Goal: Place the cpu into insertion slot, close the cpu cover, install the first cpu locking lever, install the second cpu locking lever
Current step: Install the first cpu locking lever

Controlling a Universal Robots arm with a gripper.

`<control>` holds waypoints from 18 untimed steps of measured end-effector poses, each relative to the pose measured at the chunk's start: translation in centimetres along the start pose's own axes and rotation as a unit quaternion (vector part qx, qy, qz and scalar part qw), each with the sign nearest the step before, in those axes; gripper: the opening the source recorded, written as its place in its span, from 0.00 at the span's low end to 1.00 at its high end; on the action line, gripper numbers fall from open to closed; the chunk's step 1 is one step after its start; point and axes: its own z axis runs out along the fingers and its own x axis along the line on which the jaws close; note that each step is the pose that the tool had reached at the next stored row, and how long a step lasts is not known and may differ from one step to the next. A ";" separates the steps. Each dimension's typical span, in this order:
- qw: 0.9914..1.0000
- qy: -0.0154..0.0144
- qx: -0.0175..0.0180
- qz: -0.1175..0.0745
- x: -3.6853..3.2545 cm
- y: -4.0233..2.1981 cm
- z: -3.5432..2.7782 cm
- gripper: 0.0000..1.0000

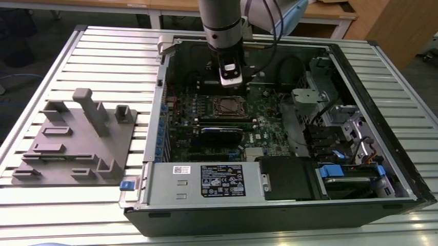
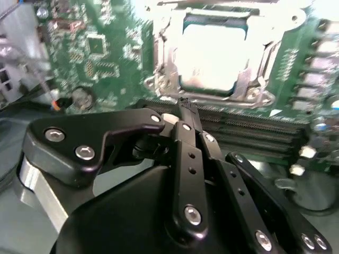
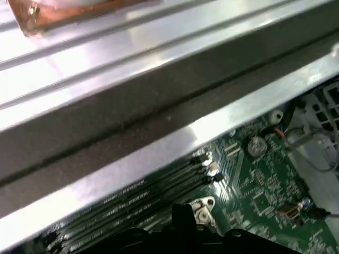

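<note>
We see a slatted metal desk [image 1: 102, 51] carrying an open computer case [image 1: 274, 205] laid on its side, with a grey fixture block [image 1: 75, 148] beside it on the exterior view's left. Inside the case lies the green motherboard [image 1: 263, 115], and the arm [image 1: 220, 20] reaches down over its far half. The insertion slot [image 1: 227, 106] sits mid-board, just in front of the arm's tip in the exterior view. In the second wrist view the cpu [image 2: 212, 58] already rests flat in that slot, its pale silver top showing through the cpu cover [image 2: 165, 58], whose frame seems to lie down around the chip. The end effector [image 2: 183, 114] hangs just short of the socket's near edge, its black fingers [image 2: 185, 153] pressed together at the tips and pinching nothing that we can make out. We judge the work to be at the lever stage: chip seated, cover lowered. To do it well, we would keep the closed tips low and square to the socket edge, push only on the thin lever wire rather than the frame, and sweep it steadily under its hook without scraping the memory slots [image 2: 254, 127] that run just beside the socket.
</note>
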 end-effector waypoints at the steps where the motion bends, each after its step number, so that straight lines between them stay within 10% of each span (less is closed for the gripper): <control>1: 1.000 0.002 0.010 -0.001 0.00 0.00 0.00 0.11; 2: 1.000 0.004 0.018 -0.002 0.00 0.00 0.00 0.11; 7: 1.000 0.007 0.027 -0.004 0.00 0.00 0.00 0.11; 12: 0.998 0.011 0.059 -0.010 0.00 0.00 0.00 0.11; 15: 0.998 0.011 0.069 -0.012 0.00 0.00 0.01 0.11; 18: 0.997 0.011 0.069 -0.012 0.00 0.00 0.00 0.11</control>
